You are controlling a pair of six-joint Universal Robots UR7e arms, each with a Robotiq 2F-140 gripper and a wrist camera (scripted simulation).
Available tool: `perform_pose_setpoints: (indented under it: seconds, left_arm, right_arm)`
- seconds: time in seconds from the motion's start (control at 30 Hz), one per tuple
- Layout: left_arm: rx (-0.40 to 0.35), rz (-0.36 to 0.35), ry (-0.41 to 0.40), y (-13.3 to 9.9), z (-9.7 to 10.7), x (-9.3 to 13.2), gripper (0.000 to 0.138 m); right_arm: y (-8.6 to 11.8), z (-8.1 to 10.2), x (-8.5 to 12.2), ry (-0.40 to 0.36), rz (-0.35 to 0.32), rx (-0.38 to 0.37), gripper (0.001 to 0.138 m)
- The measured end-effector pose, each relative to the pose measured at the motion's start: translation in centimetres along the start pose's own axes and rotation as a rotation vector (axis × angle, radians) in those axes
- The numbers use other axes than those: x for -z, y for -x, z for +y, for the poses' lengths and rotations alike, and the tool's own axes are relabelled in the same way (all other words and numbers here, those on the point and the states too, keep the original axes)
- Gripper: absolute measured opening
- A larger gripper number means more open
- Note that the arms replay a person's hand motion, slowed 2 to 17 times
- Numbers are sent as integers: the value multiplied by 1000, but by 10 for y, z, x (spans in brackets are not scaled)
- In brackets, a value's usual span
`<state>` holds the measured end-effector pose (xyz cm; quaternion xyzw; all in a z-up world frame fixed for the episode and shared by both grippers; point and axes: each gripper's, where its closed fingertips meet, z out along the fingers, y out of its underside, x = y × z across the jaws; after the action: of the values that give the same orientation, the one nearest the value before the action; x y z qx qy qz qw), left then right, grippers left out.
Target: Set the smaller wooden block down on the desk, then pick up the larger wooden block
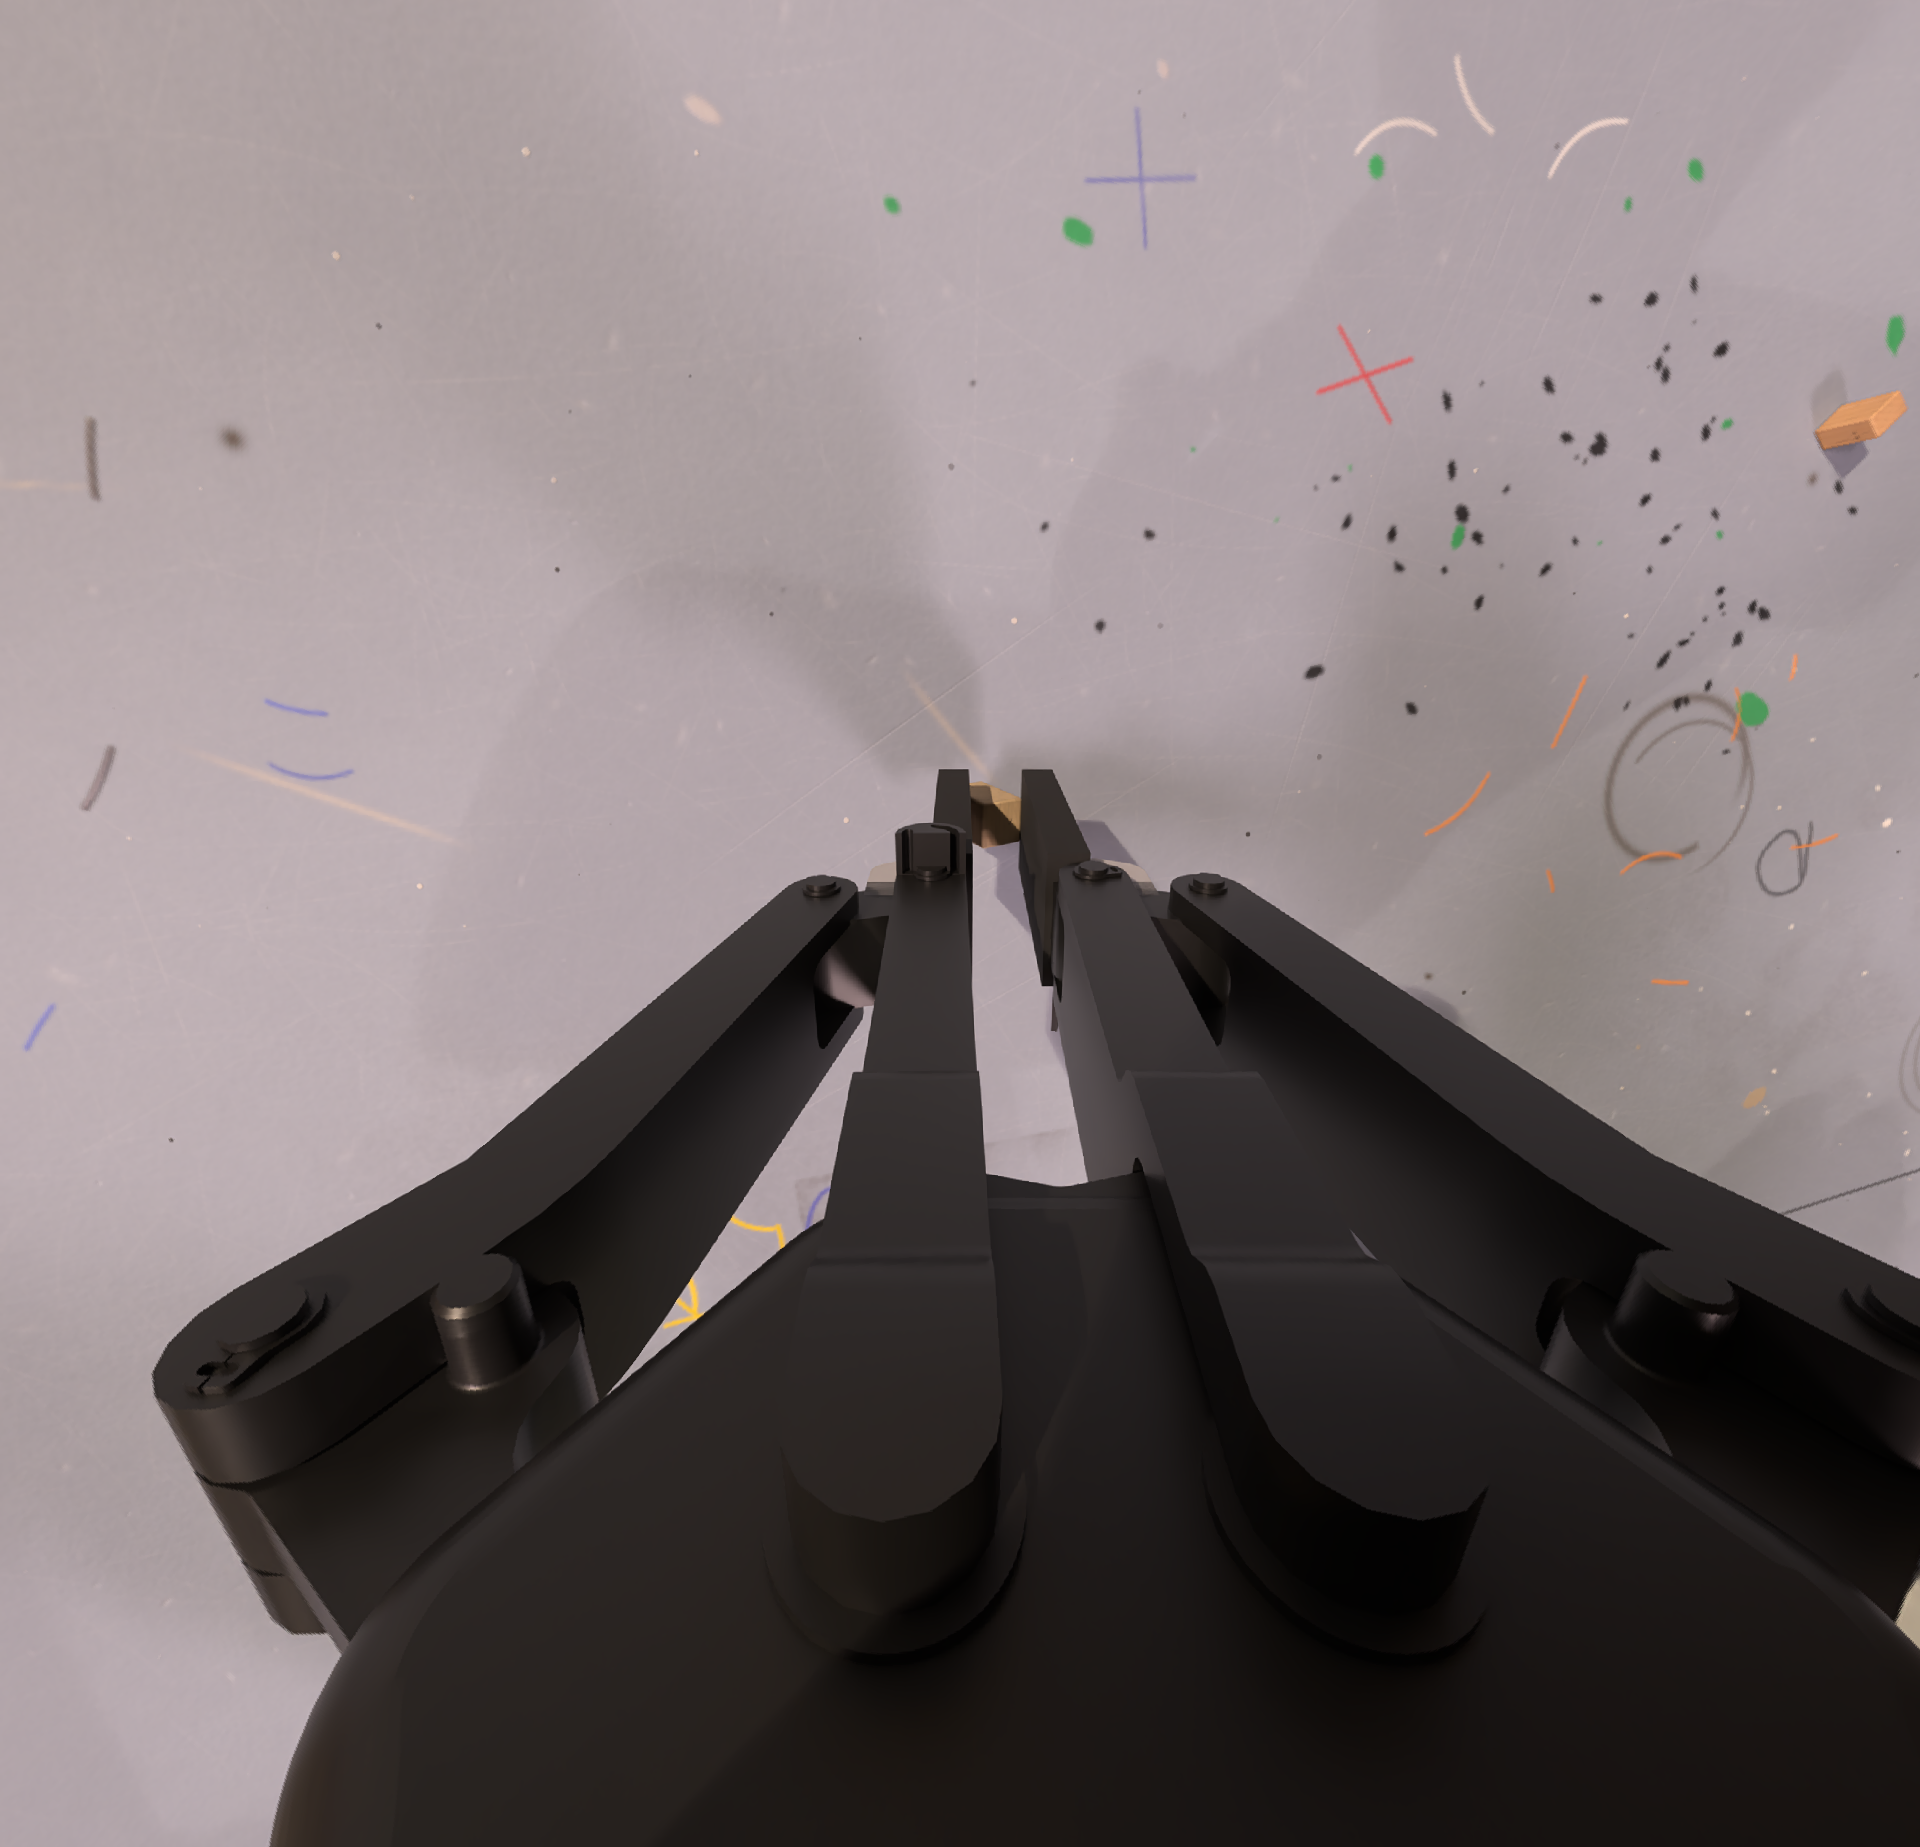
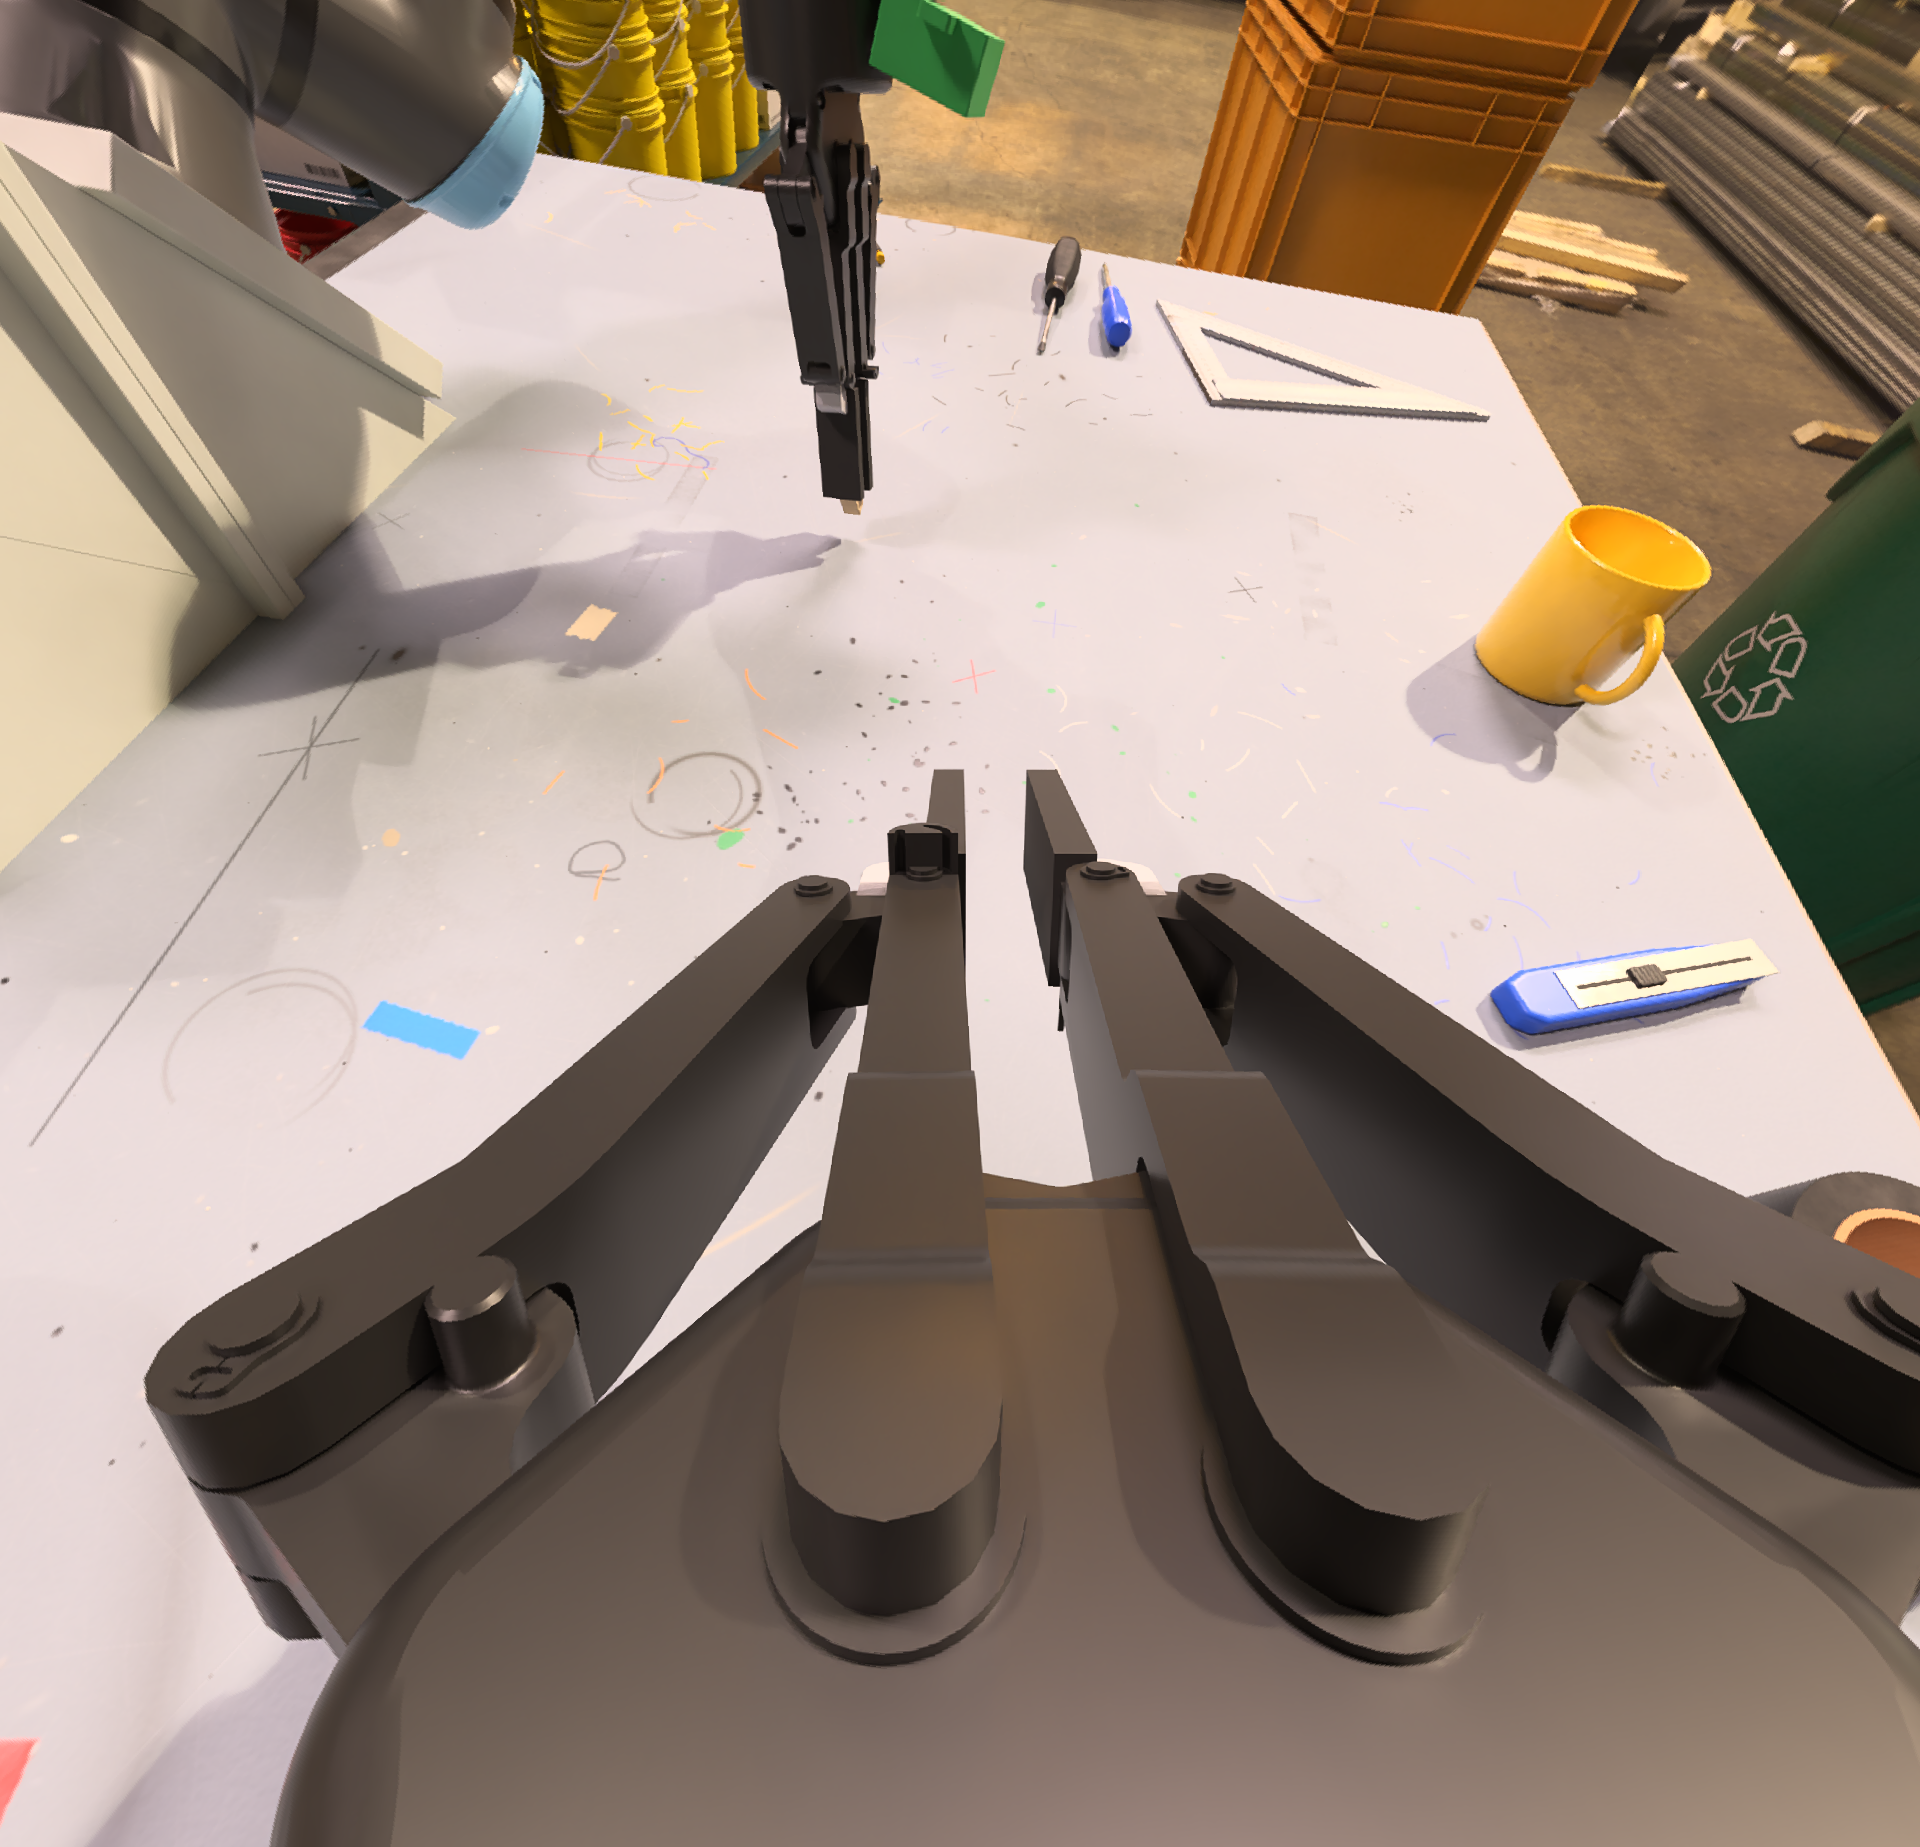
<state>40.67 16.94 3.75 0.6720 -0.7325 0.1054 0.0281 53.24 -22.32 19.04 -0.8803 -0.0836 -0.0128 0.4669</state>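
My left gripper [image 1: 995,795] is shut on the smaller wooden block [image 1: 995,810], a pale tan piece that shows between the fingertips. In the right wrist view this gripper [image 2: 847,483] points straight down, with the block's tip [image 2: 852,506] a little above the desk [image 2: 1143,571]. The larger wooden block [image 1: 1860,418] lies on the desk far to the right in the left wrist view. It is hidden in the right wrist view [image 2: 590,623], behind my right gripper's fingers. My right gripper [image 2: 994,789] hovers over the near desk, empty, with its fingers a narrow gap apart.
A yellow mug [image 2: 1590,602], a blue utility knife [image 2: 1631,982], a metal triangle ruler [image 2: 1309,369] and two screwdrivers [image 2: 1086,296] lie at the right and the back. A pale box-shaped mount [image 2: 156,447] stands at the left. A green bin [image 2: 1829,706] stands off the right edge.
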Motion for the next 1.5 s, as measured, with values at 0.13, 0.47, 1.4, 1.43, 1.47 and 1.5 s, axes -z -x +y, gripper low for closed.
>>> perform_pose_setpoints:
  seconds: [0.13,0.47,1.4,1.43,1.47,1.5]
  left_arm:
    - [-20,3,-30,-1,-3,3,13]
    - [-70,8,-116,-5,-13,14,13]
    - [-196,-29,-401,-23,-40,64,13]
    - [-200,-31,-411,-24,-40,66,13]
    - [-205,-32,-421,-25,-41,68,13]
    - [-210,-32,-430,-27,-42,70,13]
  right_arm:
    - [0,0,0,1,0,0,16]
    - [0,0,-1,0,-3,-1,16]
    - [-3,1,-5,-10,10,11,16]
    - [-3,1,-5,-12,12,12,16]
    - [-3,0,-5,-14,13,13,16]
    - [-3,0,-5,-17,14,15,16]
